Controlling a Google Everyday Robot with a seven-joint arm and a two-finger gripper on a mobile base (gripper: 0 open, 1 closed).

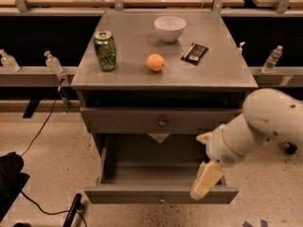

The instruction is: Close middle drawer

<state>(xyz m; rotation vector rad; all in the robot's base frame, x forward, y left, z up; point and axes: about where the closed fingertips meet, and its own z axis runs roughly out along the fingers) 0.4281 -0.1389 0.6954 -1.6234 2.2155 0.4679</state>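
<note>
My claw (207, 179) hangs at the right front corner of the middle drawer (132, 195), which stands pulled far out. My arm (265, 122) hides the drawer's right wall; the claw is open.

My gripper (206, 181) hangs over the right front corner of the pulled-out middle drawer (142, 194), just in front of its front panel. I see bare floor (270, 193) ahead and to the right. A black bar (73, 211) lies near the left corner.
</note>
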